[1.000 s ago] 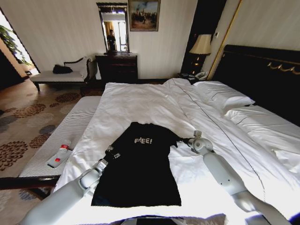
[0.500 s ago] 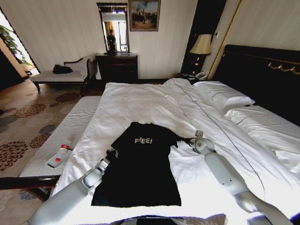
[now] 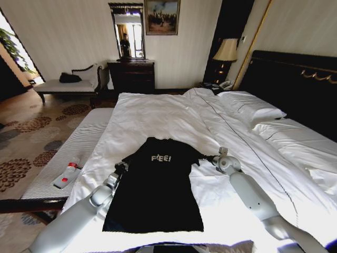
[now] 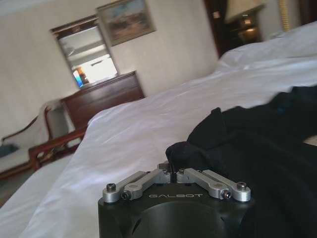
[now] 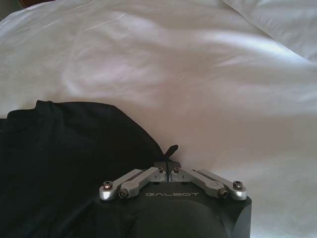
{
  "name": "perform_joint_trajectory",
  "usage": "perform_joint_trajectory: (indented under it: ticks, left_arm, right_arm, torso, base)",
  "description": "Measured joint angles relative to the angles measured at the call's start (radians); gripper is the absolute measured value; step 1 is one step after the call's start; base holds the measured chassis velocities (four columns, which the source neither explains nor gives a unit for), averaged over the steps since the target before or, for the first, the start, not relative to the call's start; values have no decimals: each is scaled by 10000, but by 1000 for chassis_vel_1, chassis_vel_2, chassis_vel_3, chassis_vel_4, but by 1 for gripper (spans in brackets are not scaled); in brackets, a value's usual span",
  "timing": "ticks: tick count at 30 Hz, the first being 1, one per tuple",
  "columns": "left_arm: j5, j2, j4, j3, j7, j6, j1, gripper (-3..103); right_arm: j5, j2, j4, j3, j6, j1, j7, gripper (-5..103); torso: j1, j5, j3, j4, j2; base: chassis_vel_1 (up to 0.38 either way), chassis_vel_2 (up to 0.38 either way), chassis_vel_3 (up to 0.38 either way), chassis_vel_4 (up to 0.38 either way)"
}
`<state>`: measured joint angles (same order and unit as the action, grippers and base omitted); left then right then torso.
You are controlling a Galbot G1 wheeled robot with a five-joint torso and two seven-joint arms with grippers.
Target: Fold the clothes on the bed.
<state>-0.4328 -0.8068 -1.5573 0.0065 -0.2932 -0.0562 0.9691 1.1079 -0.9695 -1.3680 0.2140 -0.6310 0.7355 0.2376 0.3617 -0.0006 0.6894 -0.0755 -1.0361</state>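
Observation:
The clothes, a black T-shirt (image 3: 155, 190) with white lettering, lie flat on the near part of the bed (image 3: 158, 113), collar away from me. My left gripper (image 3: 121, 167) sits at the shirt's left sleeve. In the left wrist view its fingers (image 4: 166, 170) are shut on a bunched fold of black cloth (image 4: 237, 144). My right gripper (image 3: 211, 158) is at the right sleeve. The right wrist view shows that gripper (image 5: 169, 167) shut, with a small tip of black cloth sticking out from the shirt (image 5: 64, 148).
White pillows (image 3: 253, 108) and a dark headboard (image 3: 295, 79) lie to the right. A striped bench (image 3: 68, 153) runs along the bed's left side with a bottle (image 3: 66, 175) on it. A dark dresser (image 3: 131, 76) stands at the far wall.
My left gripper has shifted slightly up the shirt's left side with the sleeve in it. The right gripper has barely moved.

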Motion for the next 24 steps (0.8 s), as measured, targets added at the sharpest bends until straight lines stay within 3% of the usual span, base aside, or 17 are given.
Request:
perform_joint_trajectory:
  ticks: [9, 24]
  left_arm:
    - [-1389, -543, 748, -712, -357, 404, -508, 0]
    - [-1731, -535, 1198, -625, -334, 413, -1114, 0]
  right_arm:
    - [12, 210, -217, -178, 35, 34, -88, 0]
    - [-985, 375, 849, -1337, 876, -1258, -912, 0]
  torso:
    - [0, 0, 0, -3, 0]
    - [0, 2, 0, 0, 0]
  base:
    - [0, 0, 0, 0]
    - [0, 0, 0, 0]
